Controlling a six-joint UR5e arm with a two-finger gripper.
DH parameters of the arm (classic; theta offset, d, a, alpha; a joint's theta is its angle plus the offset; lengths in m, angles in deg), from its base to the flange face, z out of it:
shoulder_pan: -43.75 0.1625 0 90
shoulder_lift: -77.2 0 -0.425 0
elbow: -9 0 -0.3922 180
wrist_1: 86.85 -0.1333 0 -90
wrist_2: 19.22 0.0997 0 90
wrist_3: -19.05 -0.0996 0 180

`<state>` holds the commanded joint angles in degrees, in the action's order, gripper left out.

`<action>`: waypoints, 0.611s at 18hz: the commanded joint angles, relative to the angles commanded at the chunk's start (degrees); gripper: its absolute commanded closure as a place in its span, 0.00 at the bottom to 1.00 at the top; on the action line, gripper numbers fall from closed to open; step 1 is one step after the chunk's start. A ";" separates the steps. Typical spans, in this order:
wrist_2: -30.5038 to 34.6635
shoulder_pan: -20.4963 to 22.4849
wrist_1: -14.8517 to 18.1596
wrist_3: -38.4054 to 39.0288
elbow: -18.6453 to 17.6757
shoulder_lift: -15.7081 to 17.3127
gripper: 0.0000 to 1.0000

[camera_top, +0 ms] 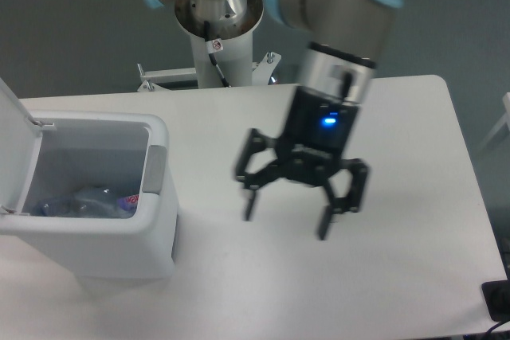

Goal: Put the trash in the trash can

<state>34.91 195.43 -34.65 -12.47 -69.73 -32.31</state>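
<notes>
— Where is the plastic bottle [84, 202]?
— Lying inside the white trash can [155, 232] at the left of the table [414, 133], with its lid [14, 145] up.
— And the gripper [287, 224]?
— Over the middle of the table, well right of the bin, fingers spread wide, holding nothing.

A large white rectangular trash can [159, 232] with rounded corners stands at the nine o'clock edge of the scene, its hinged white lid [16, 145] raised upright on the far left side and a grey tab [154, 170] set on its three o'clock wall. Inside, low on the floor of the bin, lies a clear plastic bottle [84, 203] on its side, bluish in tone, with a small scrap of coloured print [132, 199] at its three o'clock end.
</notes>
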 joint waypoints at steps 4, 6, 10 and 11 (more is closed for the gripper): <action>12.28 2.21 0.44 -7.92 -1.41 0.00 0.00; 16.26 2.57 2.45 -12.83 -1.59 0.09 0.00; 21.54 3.44 8.77 -26.72 -1.86 0.00 0.00; 22.33 4.32 9.75 -28.92 -1.94 0.00 0.00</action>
<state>57.24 199.75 -24.90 -41.39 -71.68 -32.31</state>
